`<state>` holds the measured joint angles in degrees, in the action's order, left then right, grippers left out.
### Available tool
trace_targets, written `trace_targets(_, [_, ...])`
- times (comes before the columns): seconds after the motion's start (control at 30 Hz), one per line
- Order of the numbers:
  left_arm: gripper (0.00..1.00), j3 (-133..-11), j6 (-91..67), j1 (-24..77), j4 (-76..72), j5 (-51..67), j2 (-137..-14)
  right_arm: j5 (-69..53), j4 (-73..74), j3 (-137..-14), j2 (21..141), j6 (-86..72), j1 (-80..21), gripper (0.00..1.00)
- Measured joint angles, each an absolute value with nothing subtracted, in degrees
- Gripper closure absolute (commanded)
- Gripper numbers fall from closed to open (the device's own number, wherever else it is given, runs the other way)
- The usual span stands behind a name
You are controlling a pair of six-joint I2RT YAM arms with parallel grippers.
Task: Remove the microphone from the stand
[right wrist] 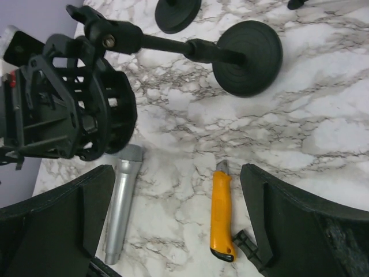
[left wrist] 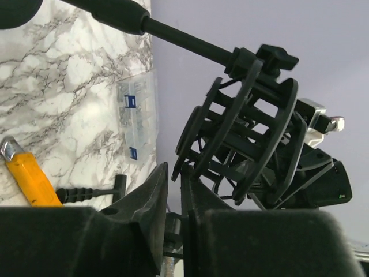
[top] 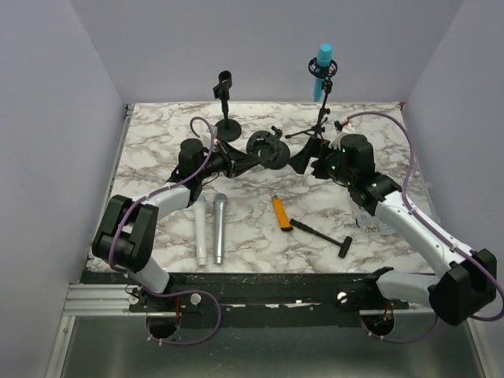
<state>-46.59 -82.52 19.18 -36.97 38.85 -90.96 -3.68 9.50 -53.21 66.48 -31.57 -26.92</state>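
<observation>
L gripper (left wrist: 176, 173) pinched near-shut on shock mount (left wrist: 242, 133) rim, R gripper (right wrist: 176, 168) spread, empty; if thin pinch is lost, stand base (right wrist: 248, 57) may be dropped onto silver mic (right wrist: 122, 196).

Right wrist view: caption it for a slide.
Open right fingers frame a sideways shock-mount stand, a silver microphone and a yellow utility knife.

The microphone (top: 323, 61) is silver, the stand (top: 321, 112) black, the table (top: 157, 142) grey-veined white.
</observation>
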Motion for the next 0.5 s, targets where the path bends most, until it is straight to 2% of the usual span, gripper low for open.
trace_targets(0.07, [0.70, -46.17, -82.67, 18.94, -36.88, 39.55, -90.96, -5.19, 9.41, -55.75, 68.99, -31.90, -26.92, 0.00])
trace_targets(0.23, [0.69, -45.84, -82.70, 18.79, -35.99, 40.01, -90.96, -7.25, 8.93, -62.35, 73.43, -32.18, -26.85, 0.00])
trace_targets(0.37, [0.58, -46.41, -82.52, 18.50, -35.24, 40.42, -90.96, -8.14, 8.62, -67.53, 76.38, -32.14, -26.33, 0.00])
trace_targets(0.5, [0.54, -48.18, -82.35, 18.09, -34.06, 40.62, -90.96, -9.45, 8.62, -70.78, 79.33, -32.56, -25.30, 0.00])
